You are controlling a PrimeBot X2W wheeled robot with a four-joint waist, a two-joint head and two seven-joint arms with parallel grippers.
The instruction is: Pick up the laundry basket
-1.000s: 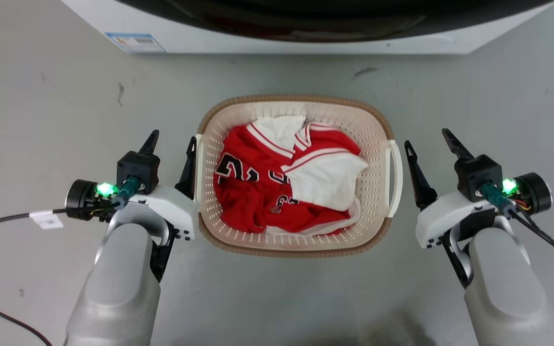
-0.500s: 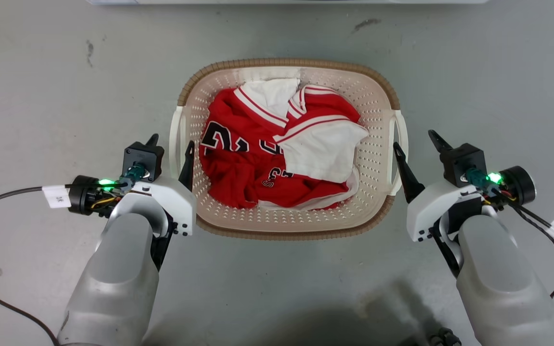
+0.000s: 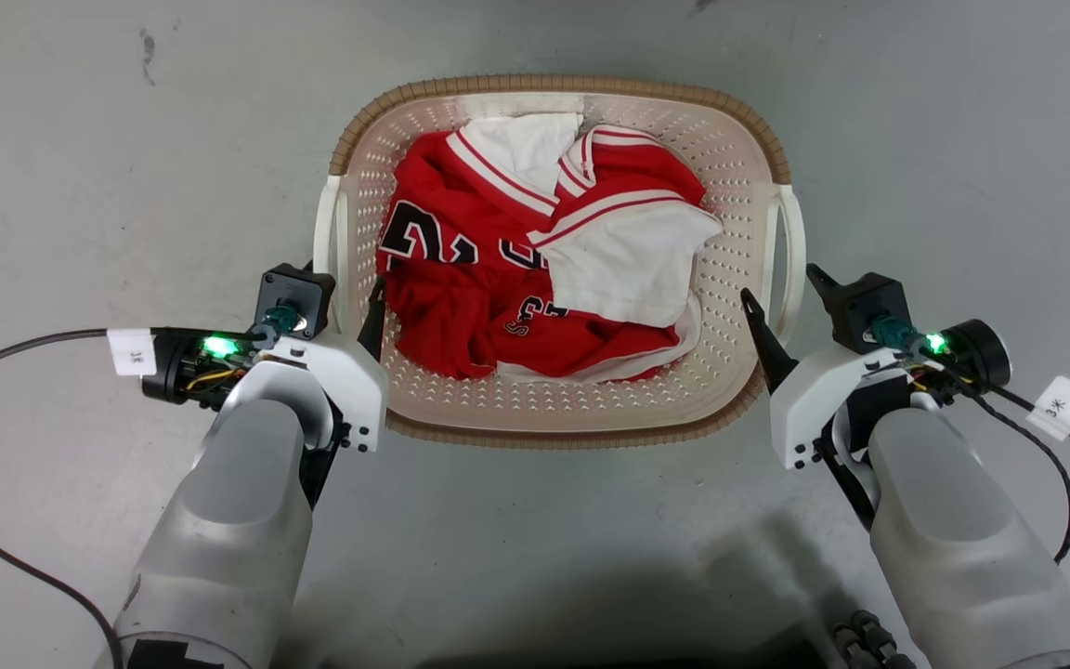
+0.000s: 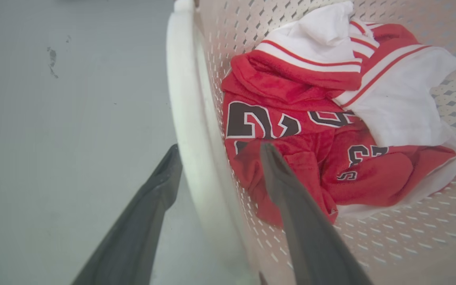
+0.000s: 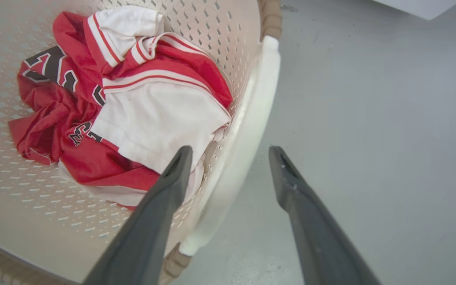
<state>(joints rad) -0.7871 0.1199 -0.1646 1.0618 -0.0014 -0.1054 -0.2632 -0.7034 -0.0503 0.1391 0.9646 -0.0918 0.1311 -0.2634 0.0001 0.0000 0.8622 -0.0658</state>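
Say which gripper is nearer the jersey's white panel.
Right. The right gripper straddles the right handle of the laundry basket, inner finger beside the white panel; left gripper straddles the left handle, beyond the red cloth.

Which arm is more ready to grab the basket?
Left, slightly. The left tool and right tool both straddle a handle, open, but the left handle sits deeper between the fingers than the right handle.

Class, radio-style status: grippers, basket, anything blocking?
Both open: left gripper straddles left handle, right gripper straddles right handle. Basket on floor, jersey inside. Nothing blocking.
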